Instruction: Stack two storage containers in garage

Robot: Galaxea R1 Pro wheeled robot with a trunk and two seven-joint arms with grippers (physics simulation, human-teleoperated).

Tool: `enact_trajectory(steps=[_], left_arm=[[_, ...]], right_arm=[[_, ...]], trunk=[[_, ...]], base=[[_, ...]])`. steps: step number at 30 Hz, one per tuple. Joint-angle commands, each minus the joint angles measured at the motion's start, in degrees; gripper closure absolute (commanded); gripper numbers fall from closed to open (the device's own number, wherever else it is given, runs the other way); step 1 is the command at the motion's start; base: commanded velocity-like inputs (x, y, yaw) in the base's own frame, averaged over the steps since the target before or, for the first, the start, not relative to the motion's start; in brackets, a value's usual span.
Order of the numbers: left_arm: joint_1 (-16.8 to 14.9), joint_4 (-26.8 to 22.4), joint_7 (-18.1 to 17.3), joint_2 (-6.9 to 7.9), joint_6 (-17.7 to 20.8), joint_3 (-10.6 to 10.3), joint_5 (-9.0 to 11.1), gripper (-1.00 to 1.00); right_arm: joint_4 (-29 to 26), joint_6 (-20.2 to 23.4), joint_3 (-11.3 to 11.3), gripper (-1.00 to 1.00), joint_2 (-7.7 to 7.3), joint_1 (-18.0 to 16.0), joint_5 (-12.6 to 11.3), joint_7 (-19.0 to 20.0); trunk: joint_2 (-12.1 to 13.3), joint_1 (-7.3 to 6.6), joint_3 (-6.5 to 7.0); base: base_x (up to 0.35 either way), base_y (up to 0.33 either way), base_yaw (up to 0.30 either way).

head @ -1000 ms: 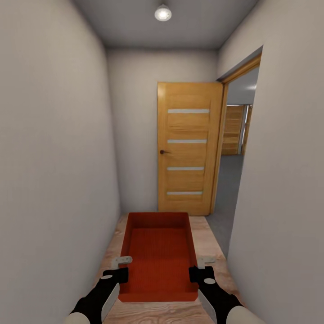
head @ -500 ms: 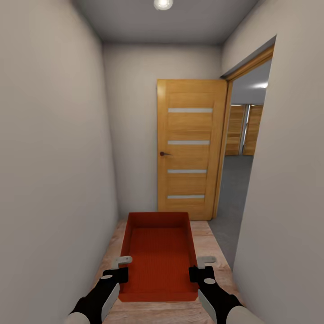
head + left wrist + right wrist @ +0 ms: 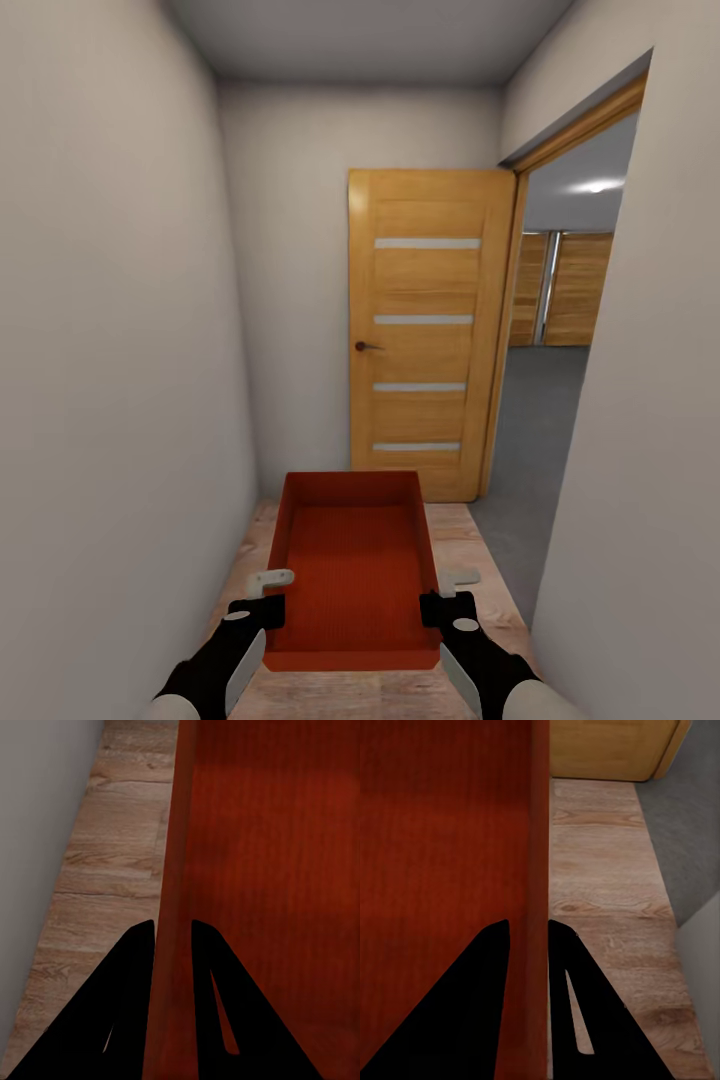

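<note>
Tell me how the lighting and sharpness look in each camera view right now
Head view: soft, even hallway light, sharp on the storage container, with a bright ceiling glare through the doorway. Left wrist view: left gripper fingers are flat black silhouettes, and the container wall is slightly blurred. Right wrist view: the same for the right gripper, with the plank floor crisp.

The bin point(image 3: 352, 560) I hold looks like matt orange-red plastic, its base finely ribbed, its walls smooth. My left gripper point(image 3: 262, 598) and right gripper point(image 3: 444, 598) have matt black bodies with pale, smooth finger pieces. The near floor point(image 3: 470, 560) is light wood plank with visible grain; beyond the doorway at far right it turns to dull grey concrete point(image 3: 535, 420). The door point(image 3: 425, 330) is warm orange wood, satin, with pale frosted strips. The walls point(image 3: 110, 350) are plain matt white.
</note>
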Motion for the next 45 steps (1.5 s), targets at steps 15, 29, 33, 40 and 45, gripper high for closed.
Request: enact_trajectory(steps=[15, 29, 33, 40, 45], left_arm=[[-0.01, -0.1, 0.2, 0.0, 0.42, 0.98, 3.63, 1.0], [-0.02, -0.16, 0.2, 0.0, 0.42, 0.95, 3.55, 1.0], [0.02, -0.19, 0.2, 0.0, 0.42, 0.89, 3.55, 1.0], [-0.02, -0.24, 0.24, 0.0, 0.42, 0.89, 3.5, 1.0], [-0.02, -0.2, 0.22, 0.0, 0.42, 0.9, 3.54, 1.0]], right_arm=[[-0.17, -3.27, -1.73, 1.0, 0.01, -0.08, 0.3, -0.71], [-0.17, -3.28, -1.73, 1.0, -0.02, -0.08, 0.28, -0.71], [-0.17, -3.13, -1.7, 1.0, 0.07, -0.08, 0.22, -0.78], [-0.17, -3.17, -1.74, 1.0, 0.1, -0.08, 0.18, -0.79], [-0.17, -3.17, -1.71, 1.0, 0.1, -0.08, 0.2, -0.79]], trunk=[[-0.05, 0.04, -0.08], [-0.05, 0.04, -0.08], [-0.05, 0.04, -0.08], [-0.05, 0.04, -0.08], [-0.05, 0.04, -0.08]], base=[[0.322, 0.0, 0.0], [0.281, 0.0, 0.0], [0.013, 0.0, -0.062], [0.001, 0.0, -0.253], [0.0, 0.0, -0.284]])
